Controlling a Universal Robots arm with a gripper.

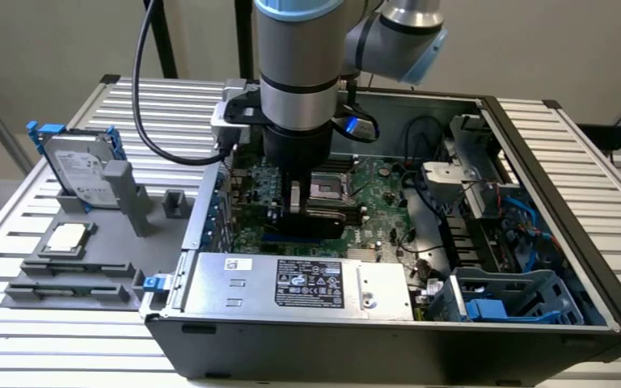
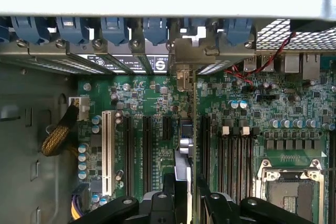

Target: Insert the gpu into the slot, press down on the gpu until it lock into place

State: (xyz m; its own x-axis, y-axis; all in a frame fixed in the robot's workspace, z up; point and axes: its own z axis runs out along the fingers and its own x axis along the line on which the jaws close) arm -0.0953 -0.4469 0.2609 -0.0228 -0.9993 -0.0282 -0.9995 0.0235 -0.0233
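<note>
Jaws, exterior view: clamped on the gpu [image 1: 319, 220], which stands on edge, long axis parallel to the slot [image 1: 278, 239] and lower edge right over the slot; seated or not, cannot tell. Wrist view: gpu [image 2: 184, 148] runs edge-on straight out from between the jaws, bracket end farthest from them.

Power-supply box [image 1: 300, 283] and case wall [image 1: 208, 212] crowd the gpu [image 1: 319, 220]; motherboard [image 1: 384, 194] beyond seems open.

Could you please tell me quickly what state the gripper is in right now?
Gripper: closed, holding the graphics card upright on its edge.
</note>
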